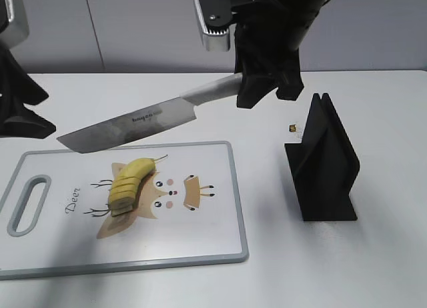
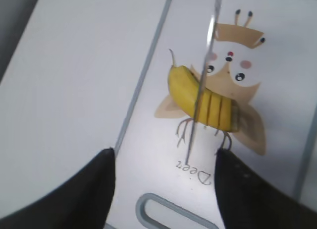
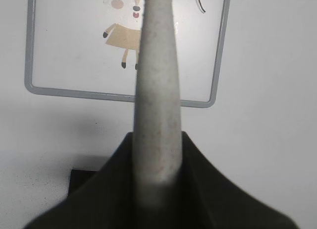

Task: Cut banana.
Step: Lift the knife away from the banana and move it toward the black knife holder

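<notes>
The yellow banana [image 1: 129, 183] lies on the white cutting board [image 1: 207, 241], over its deer print. Its near end is cut into several round slices; its stem end is whole. It also shows in the left wrist view [image 2: 203, 99]. My right gripper [image 1: 267, 88] is shut on the grey handle of a large knife [image 1: 133, 125]. The knife is held in the air above the board, its blade over the banana. The handle [image 3: 156, 100] runs up the middle of the right wrist view. My left gripper [image 2: 163, 182] is open and empty, above the board's handle end.
A black knife stand [image 1: 323, 163] stands on the white table to the right of the board. A small gold thing [image 1: 292, 129] lies behind it. The board has a slot handle [image 1: 27, 205] at its left end.
</notes>
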Robot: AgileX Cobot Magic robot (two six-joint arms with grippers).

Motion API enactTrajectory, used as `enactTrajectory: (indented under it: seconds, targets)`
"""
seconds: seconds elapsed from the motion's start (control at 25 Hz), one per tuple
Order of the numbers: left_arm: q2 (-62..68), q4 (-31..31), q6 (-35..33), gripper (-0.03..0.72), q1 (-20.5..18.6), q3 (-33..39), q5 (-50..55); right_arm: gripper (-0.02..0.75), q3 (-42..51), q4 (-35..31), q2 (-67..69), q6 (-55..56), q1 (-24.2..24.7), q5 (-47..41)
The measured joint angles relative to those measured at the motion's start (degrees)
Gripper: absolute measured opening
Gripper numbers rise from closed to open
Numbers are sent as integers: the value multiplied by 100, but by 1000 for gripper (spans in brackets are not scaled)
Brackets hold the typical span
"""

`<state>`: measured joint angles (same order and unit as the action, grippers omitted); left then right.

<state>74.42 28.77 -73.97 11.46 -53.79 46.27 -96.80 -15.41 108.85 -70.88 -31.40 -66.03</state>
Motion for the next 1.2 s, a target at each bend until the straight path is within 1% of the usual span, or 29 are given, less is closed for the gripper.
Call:
enactTrajectory:
  seconds: [0.04, 0.08, 0.12, 0.2, 0.32, 0.4, 0.44, 0.48, 0.52, 0.6, 0.68, 0.72, 0.84, 1.0, 1.08, 1.2]
  targets:
    - [-37, 0, 6, 565, 0, 0, -117, 161, 0, 8, 0, -5, 1, -5]
    - [-70, 5, 6, 609, 0, 0, -219, 161, 0, 8, -7, -5, 1, -5]
    - [-113, 5, 25, 629, 0, 0, -324, 161, 0, 8, -9, -5, 1, -10]
    - [-194, -1, 172, 632, -27, -40, -381, 161, 0, 8, -29, 88, 1, -39]
    - [-417, -142, 759, 631, -145, -169, -406, 161, 0, 15, -71, 482, 1, -193]
    - [-614, -503, 1429, 628, -240, -237, -399, 161, 0, 65, -141, 788, 1, -310]
    - [-700, -717, 1867, 626, -264, -247, -376, 161, 0, 82, -180, 949, 1, -327]
    - [-801, -1045, 2281, 624, -266, -247, -341, 161, 0, 86, -223, 1240, 1, -335]
    - [-899, -1391, 2882, 622, -266, -247, -222, 161, 0, 101, -257, 1626, 1, -350]
    - [-1050, -2005, 3762, 618, -266, -247, 113, 161, 0, 124, -350, 2397, 1, -357]
    - [-1201, -2535, 4493, 612, -266, -247, 513, 161, 0, 170, -433, 3073, 1, -357]
    - [-1289, -2665, 4814, 610, -273, -247, 682, 161, 0, 184, -477, 3304, 1, -364]
    - [-1576, -2817, 5358, 596, -289, -247, 1155, 161, 0, 189, -619, 4340, 1, -376]
    - [-2048, -2843, 5889, 588, -289, -133, 1846, 161, 125, 35, -887, 5111, 1, -376]
    - [-2373, -2838, 6216, 587, -289, 130, 1908, 160, 367, -140, -1080, 5248, -4, -376]
    - [-3025, -2766, 6532, 587, -289, 627, 1847, 161, 982, -289, -1461, 5495, -16, -376]
